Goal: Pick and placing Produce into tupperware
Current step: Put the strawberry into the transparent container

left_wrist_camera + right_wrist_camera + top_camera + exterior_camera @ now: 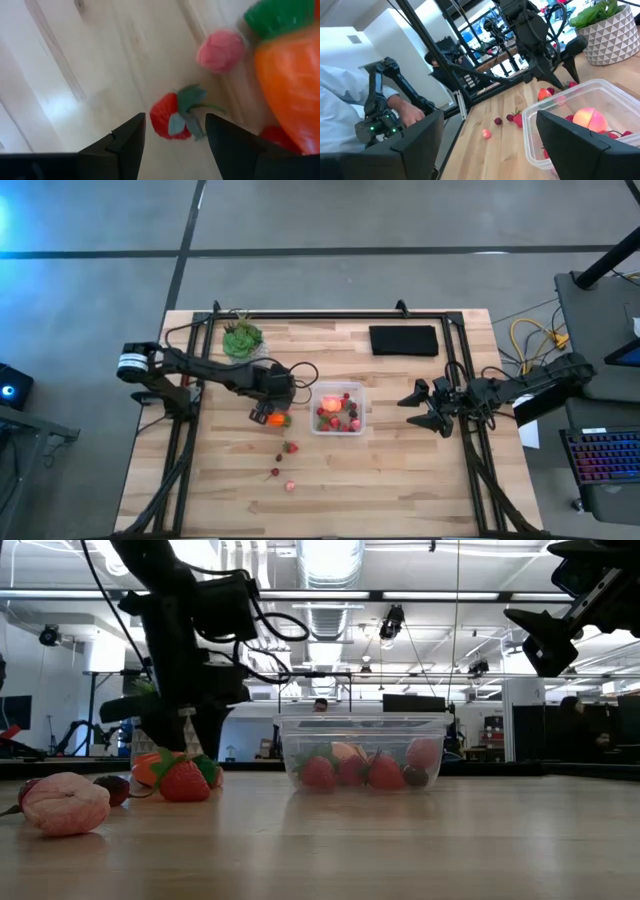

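My left gripper [268, 416] is open and low over the table, left of the tupperware [361, 410]. In its wrist view a strawberry [169, 119] lies ahead between the open fingers, with the orange carrot [292, 85] beside one finger and a pink piece [220, 50] farther on. The clear tupperware [360, 730] rests on the table, holding the pink-red round fruit [331, 402] and several strawberries [385, 772]. Four loose pieces [290, 447] lie nearer the table's near edge. My right gripper [425, 406] is open and raised, right of the tupperware [555, 105].
A green plant in a pale pot [242, 338] stands near the far edge, and a black pad [404, 340] lies right of it. Black frame rails [190, 450] run along both table sides. A person [350, 100] shows beyond the table in the right wrist view.
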Motion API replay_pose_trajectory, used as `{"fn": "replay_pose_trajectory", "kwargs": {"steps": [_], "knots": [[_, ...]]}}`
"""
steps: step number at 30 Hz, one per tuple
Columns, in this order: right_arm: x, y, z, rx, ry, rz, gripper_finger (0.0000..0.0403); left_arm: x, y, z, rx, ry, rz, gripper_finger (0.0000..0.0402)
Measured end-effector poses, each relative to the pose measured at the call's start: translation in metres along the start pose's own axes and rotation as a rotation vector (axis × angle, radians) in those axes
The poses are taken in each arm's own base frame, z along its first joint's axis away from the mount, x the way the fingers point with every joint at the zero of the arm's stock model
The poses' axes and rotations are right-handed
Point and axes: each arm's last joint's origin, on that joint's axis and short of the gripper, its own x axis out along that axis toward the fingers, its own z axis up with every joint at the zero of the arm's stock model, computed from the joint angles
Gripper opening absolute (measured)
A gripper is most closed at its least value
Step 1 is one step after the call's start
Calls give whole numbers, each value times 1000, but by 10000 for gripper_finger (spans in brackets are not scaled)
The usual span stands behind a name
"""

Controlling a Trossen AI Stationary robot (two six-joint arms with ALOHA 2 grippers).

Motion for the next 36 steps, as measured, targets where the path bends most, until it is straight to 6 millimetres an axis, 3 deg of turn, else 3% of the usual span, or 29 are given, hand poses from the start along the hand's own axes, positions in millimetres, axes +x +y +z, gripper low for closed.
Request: {"fn": "replay_pose_trajectory", "kwargs": {"steps": [9, 22, 36], "knots": [[0, 0, 0, 0, 0, 0, 308, 7, 6, -3, -24, 9, -6, 188], [0, 0, 0, 0, 0, 0, 312, 7, 11, 0, -50, -46, 17, 113], [0, 0, 0, 0, 0, 0, 313, 6, 15, 6, -62, -103, 52, 155]]}}
